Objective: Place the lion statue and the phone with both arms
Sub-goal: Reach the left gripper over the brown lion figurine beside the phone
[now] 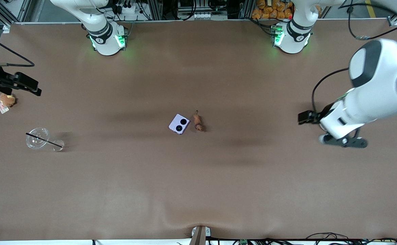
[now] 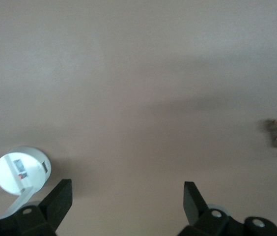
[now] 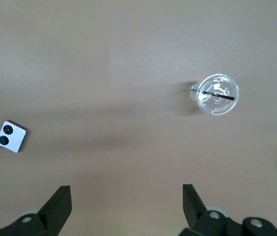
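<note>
Left claw (image 2: 124, 206) is held open and empty above bare tabletop (image 1: 218, 190) at the left arm's end, a white lamp stand (image 2: 21, 172) seen beneath it. Right claw (image 3: 124, 206) is likewise spread wide, empty, over the right arm's end. At mid-tabletop the phone (image 1: 179, 124) is laid flat, with the lion statue (image 1: 198, 123) just beside it toward the left arm's end. A clear cup (image 1: 38, 139) and a tan plush toy (image 1: 7, 99) are noted near the right arm's end.

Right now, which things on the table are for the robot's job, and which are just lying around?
For the job: phone; lion statue, touching nothing, beside the phone.

Just lying around: clear cup with black straw; tan plush toy; white lamp stand.
</note>
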Action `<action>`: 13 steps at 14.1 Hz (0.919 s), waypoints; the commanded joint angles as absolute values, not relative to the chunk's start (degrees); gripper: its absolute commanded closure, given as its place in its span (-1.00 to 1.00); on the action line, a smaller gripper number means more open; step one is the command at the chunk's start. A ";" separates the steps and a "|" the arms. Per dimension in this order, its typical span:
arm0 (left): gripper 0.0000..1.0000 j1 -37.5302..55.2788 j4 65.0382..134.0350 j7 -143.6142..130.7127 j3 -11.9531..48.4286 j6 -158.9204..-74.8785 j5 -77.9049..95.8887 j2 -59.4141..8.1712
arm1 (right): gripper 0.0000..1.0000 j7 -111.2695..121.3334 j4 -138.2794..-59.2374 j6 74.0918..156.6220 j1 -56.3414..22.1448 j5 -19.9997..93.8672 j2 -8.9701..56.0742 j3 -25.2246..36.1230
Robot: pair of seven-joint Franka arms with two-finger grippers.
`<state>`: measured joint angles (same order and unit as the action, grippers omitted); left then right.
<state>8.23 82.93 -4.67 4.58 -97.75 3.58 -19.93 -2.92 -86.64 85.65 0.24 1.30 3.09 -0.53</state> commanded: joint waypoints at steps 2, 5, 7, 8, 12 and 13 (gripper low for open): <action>-1.00 12.46 77.78 -7.28 4.31 -98.96 4.39 -25.48 | -1.00 -3.78 -85.78 85.78 -0.35 0.79 4.92 -0.79; -1.00 18.17 77.61 -17.37 4.31 -103.69 4.39 -28.03 | -1.00 -3.78 -85.87 86.48 0.70 0.97 5.89 -0.70; -1.00 21.95 77.61 -23.17 4.22 -106.16 4.39 -29.79 | -1.00 -3.78 -85.87 86.48 0.70 0.97 5.98 -0.62; -1.00 23.71 77.61 -27.21 4.22 -107.48 4.39 -30.75 | -1.00 -3.78 -85.87 86.57 0.62 0.97 5.98 -0.62; -1.00 32.49 77.52 -41.90 3.69 -117.39 4.05 -36.28 | -1.00 -3.78 -85.87 86.66 0.70 0.97 6.24 -0.62; -1.00 34.69 77.35 -44.36 3.08 -119.86 4.04 -37.69 | -1.00 -3.78 -85.87 86.66 0.70 0.97 6.33 -0.62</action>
